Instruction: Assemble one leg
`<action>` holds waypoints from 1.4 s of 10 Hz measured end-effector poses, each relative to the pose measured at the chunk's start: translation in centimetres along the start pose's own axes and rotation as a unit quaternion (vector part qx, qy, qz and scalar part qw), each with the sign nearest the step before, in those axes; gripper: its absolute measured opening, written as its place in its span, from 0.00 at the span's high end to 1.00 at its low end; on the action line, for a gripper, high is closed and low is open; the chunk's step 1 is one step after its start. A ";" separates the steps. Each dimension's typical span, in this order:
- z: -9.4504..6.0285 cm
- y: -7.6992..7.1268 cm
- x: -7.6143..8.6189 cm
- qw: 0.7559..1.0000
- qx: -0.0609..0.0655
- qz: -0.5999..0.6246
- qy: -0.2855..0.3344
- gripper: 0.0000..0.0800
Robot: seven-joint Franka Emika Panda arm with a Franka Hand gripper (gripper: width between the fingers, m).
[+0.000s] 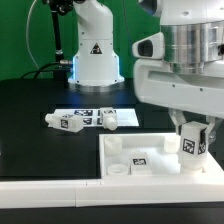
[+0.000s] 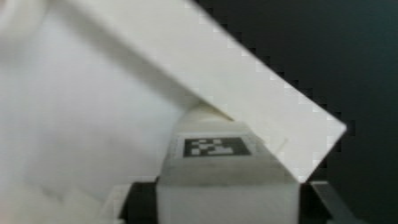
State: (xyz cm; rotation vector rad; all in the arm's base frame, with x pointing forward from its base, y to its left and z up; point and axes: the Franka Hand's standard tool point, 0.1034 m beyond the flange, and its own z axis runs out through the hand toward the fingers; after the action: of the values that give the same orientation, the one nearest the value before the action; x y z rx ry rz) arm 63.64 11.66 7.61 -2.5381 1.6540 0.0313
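Observation:
My gripper point(image 1: 195, 128) is shut on the leg point(image 1: 194, 141), a small white upright block with a black-and-white tag. It holds the leg over the right corner of the wide white tray-like piece point(image 1: 140, 150) in the exterior view. In the wrist view the leg point(image 2: 221, 160) sits between my two dark fingers point(image 2: 150, 200), its tag facing the camera, just in front of the tray-like piece's corner point(image 2: 267, 100). Whether the leg touches the tray-like piece cannot be told.
Two rounded white tagged pieces point(image 1: 62, 122) point(image 1: 110, 119) lie on the black table behind the tray-like piece. The marker board point(image 1: 85, 113) lies under them. The arm's white base point(image 1: 95, 50) stands at the back. A white ledge point(image 1: 60, 185) runs along the front.

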 end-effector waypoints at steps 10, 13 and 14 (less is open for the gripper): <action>-0.1 -0.7 0.8 0.938 0.024 -0.344 0.021 0.19; -0.1 -0.6 1.0 0.884 0.018 -0.466 0.026 0.19; 0.1 -0.5 1.2 0.832 0.005 -0.553 0.032 0.19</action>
State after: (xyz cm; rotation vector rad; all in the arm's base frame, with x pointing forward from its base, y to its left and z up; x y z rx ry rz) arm 64.53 10.79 7.47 -3.0581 -0.0229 -0.1585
